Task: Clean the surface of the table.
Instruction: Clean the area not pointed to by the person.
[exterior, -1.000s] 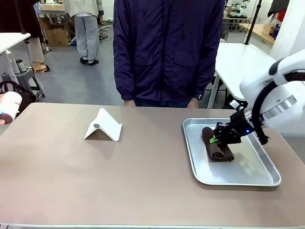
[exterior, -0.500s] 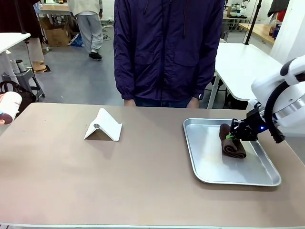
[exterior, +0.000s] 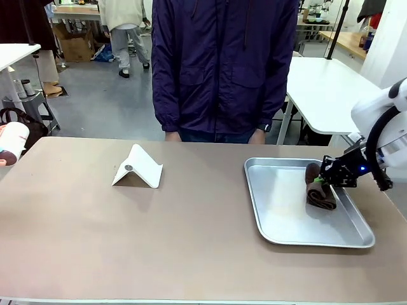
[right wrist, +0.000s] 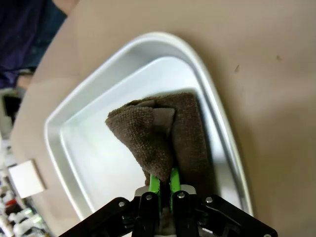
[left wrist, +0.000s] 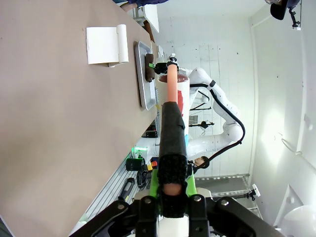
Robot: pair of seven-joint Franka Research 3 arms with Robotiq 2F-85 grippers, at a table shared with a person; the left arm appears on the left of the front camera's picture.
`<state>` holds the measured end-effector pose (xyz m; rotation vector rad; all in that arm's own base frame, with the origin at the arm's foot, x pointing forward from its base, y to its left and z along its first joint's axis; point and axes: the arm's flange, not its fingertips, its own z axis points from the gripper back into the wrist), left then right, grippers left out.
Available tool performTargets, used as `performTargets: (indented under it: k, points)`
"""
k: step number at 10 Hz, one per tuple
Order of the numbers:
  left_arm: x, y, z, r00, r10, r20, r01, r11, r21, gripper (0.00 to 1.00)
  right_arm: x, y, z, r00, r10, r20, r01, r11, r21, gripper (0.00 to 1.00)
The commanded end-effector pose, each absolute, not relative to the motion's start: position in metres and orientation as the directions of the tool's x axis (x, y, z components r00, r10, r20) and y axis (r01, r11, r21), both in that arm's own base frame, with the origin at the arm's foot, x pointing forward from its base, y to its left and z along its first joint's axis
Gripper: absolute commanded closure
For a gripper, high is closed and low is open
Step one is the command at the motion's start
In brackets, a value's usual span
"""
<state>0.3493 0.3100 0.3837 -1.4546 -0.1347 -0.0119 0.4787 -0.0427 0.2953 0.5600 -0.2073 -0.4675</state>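
The beige surface (exterior: 127, 229) runs wide in front of the standing person (exterior: 222, 63), with a silver tray (exterior: 252, 197) on its right side. There the right hand (right wrist: 164, 181) is pinched tight on a brown cloth (right wrist: 148, 133) lying in the tray. The left hand (left wrist: 173, 128): it grips a long orange and black object.

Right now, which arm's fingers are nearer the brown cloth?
Right. The right fingers pinch the cloth in the tray; the left fingers sit far across the table, well away from it.
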Motion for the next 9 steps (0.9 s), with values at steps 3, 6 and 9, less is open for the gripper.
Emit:
performTargets:
  k: [3,6,9]
  points:
    - [0.348,0.308,0.389,0.992,0.081,0.102,0.093,0.108,-0.99,0.78,0.45,-0.067,0.342,0.927,-0.349,-0.135,0.263,0.353,0.898,0.92]
    - [0.348,0.308,0.389,0.992,0.081,0.102,0.093,0.108,-0.99,0.78,0.431,-0.078,0.376,0.908,-0.122,-0.4,0.395,-0.066,0.916,0.92]
    - [0.348,0.308,0.389,0.992,0.081,0.102,0.093,0.108,-0.99,0.78,0.413,-0.094,0.389,0.845,0.06,-0.531,0.529,-0.235,0.815,0.92]
